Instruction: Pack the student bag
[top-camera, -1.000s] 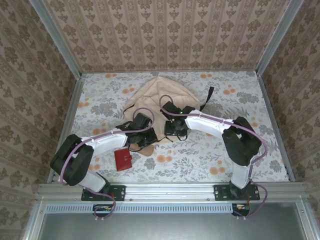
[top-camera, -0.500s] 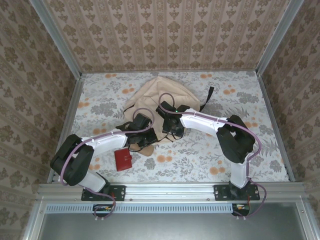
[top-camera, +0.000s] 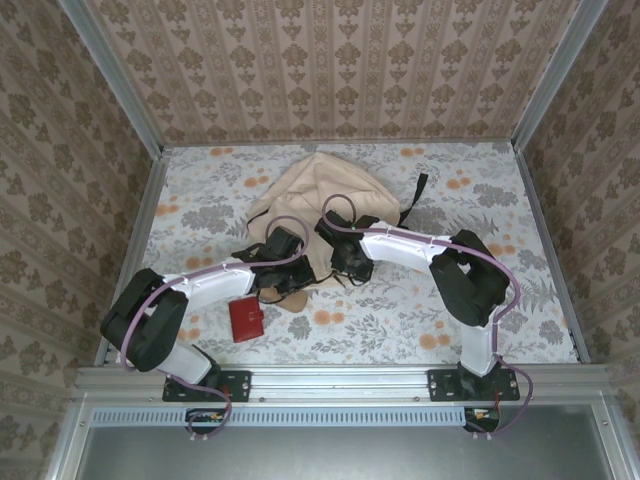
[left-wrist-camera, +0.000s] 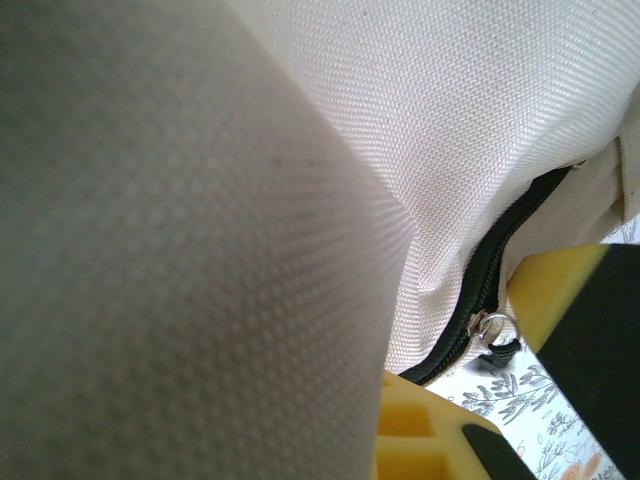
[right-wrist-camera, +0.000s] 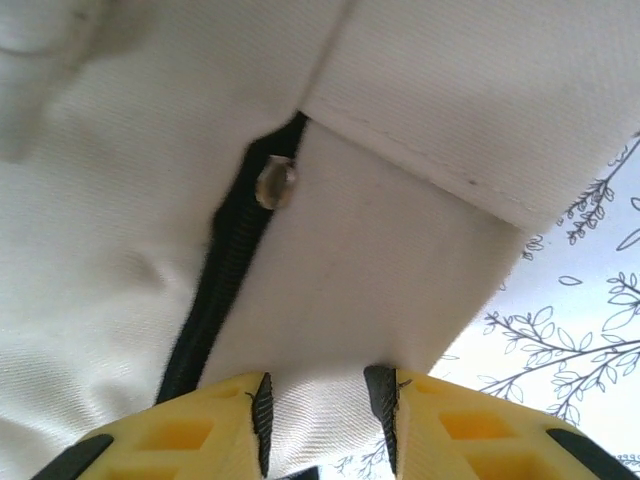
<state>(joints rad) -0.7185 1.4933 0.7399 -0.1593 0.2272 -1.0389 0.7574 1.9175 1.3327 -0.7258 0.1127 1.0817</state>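
Where the table meets the back wall, we see the bag lying mid-width. Our left gripper is closed at the bag's near edge; we cannot tell whether it pinches cloth. Our right gripper stands partly open, with a flap beside the zipper between its fingers.
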